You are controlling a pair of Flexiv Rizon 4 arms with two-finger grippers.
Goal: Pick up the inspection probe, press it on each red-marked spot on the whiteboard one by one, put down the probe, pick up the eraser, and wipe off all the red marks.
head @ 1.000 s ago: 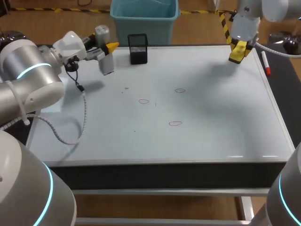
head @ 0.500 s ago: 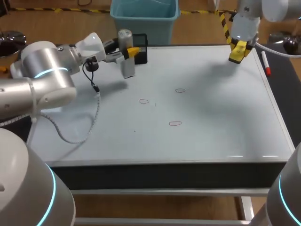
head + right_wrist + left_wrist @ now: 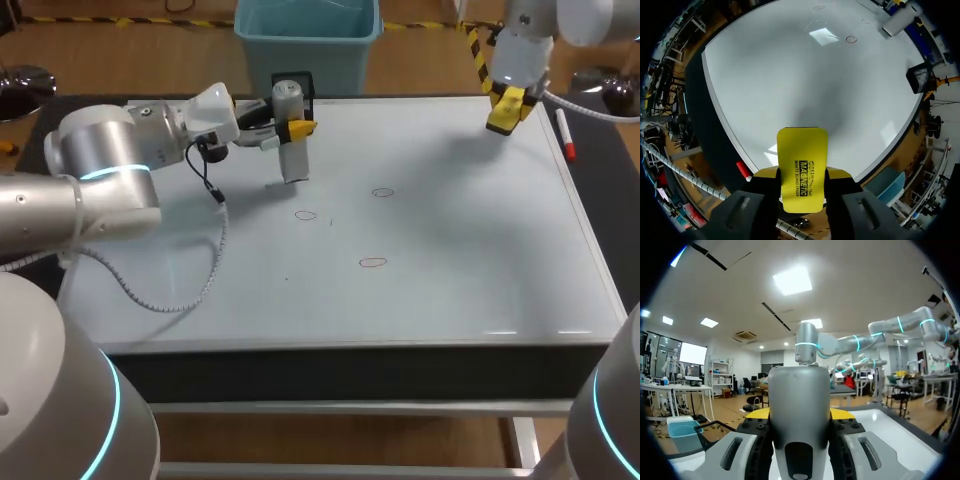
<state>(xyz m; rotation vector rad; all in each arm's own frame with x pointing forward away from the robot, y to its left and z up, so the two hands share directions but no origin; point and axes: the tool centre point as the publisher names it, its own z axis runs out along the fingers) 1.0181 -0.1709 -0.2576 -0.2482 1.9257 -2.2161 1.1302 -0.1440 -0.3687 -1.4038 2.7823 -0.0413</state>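
Observation:
My left gripper [image 3: 297, 128] is shut on the grey inspection probe [image 3: 290, 135], held upright over the back of the whiteboard [image 3: 450, 250]. The probe's lower end is just behind the nearest red mark [image 3: 306, 214]; I cannot tell if it touches the board. Two more red marks [image 3: 383, 192] [image 3: 373, 262] lie near the board's middle. In the left wrist view the probe [image 3: 799, 410] fills the space between the fingers. At the back right corner my right gripper [image 3: 508, 108] is shut on the yellow eraser [image 3: 505, 112], which the right wrist view shows as a flat yellow block [image 3: 802, 160] above the whiteboard [image 3: 805, 75].
A black mesh pen holder [image 3: 296, 85] stands at the board's back edge, partly hidden behind the probe. A red-capped marker [image 3: 565, 135] lies along the board's right edge, just to the right of my right gripper.
My left arm has carried the probe to the right, from the board's back left to in front of the pen holder. The right arm has not moved.

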